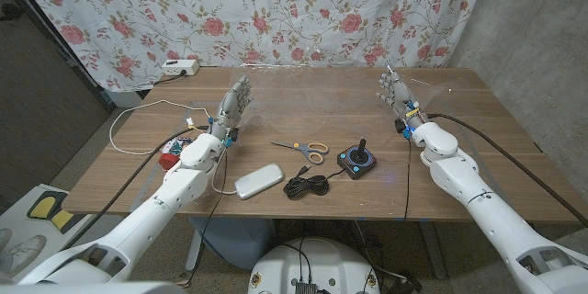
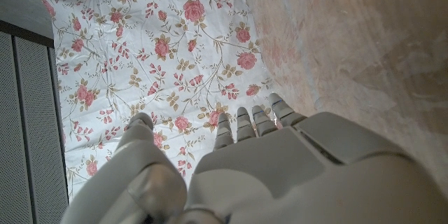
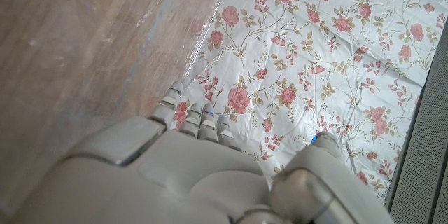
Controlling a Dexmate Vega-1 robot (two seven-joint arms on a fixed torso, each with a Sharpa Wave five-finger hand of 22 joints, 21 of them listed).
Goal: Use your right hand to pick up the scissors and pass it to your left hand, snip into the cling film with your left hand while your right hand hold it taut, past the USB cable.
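From the head view, the scissors (image 1: 301, 150) lie mid-table beside the black cable (image 1: 308, 185), and both the left hand (image 1: 233, 104) and right hand (image 1: 395, 92) are spread and empty. The cling film is perhaps the faint sheen at the far edge. In the wrist views, the hands face the floral cloth (image 2: 168, 49). The right hand should reach inward for the orange handles.

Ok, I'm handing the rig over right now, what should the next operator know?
Left hand: open, fingers forward, holding nothing, on the table's left side.
Right hand: open, fingers forward, holding nothing, on the right side.
Scissors lie untouched at mid-table, beside the joystick; the black USB cable is coiled nearer the front edge.
Cling film: a faint clear sheet seems to span the far table; hard to tell.
Done: nothing.
Left: pick up scissors, pass, snip.
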